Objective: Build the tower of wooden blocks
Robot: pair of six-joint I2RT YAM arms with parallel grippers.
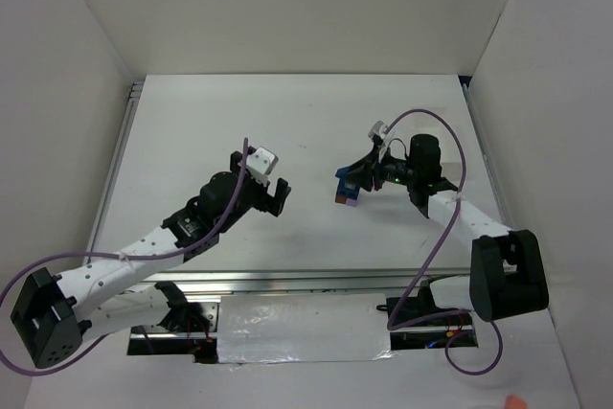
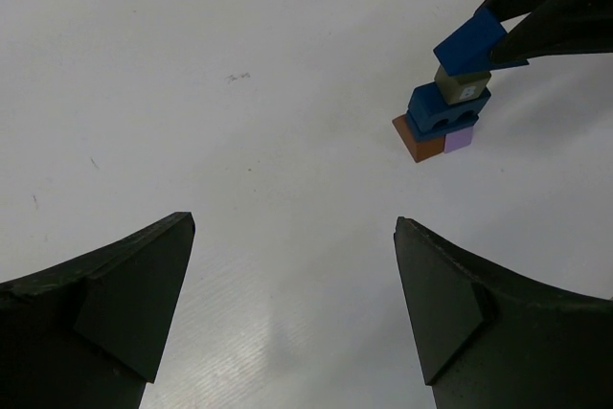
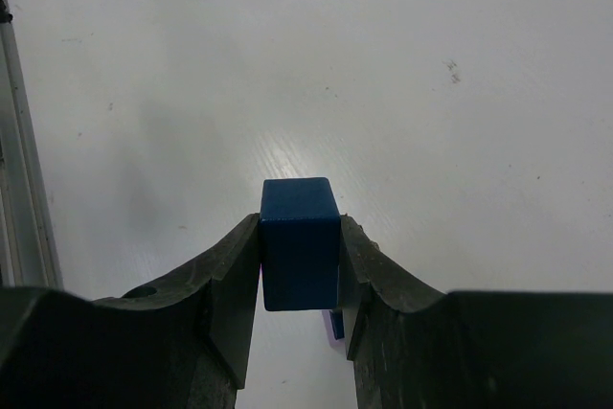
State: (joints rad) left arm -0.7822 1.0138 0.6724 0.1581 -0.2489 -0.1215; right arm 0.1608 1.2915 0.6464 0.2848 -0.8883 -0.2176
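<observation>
The wood block tower (image 2: 445, 112) stands on the white table, right of centre in the top view (image 1: 346, 196). A brown-orange block (image 2: 418, 138) and a lavender block (image 2: 460, 140) lie at its base, with a blue arched block (image 2: 442, 110) on them and a grey block (image 2: 464, 85) above that. My right gripper (image 3: 300, 225) is shut on a dark blue block (image 3: 299, 232), held tilted just over the grey block (image 2: 469, 42). My left gripper (image 2: 294, 222) hangs open and empty to the tower's left, well apart from it (image 1: 278, 193).
A metal rail (image 1: 113, 179) runs along the table's front edge and shows in the right wrist view (image 3: 19, 189). White walls enclose the back and both sides. A silvery strip (image 1: 297, 328) lies between the arm bases, and purple cables loop off both arms.
</observation>
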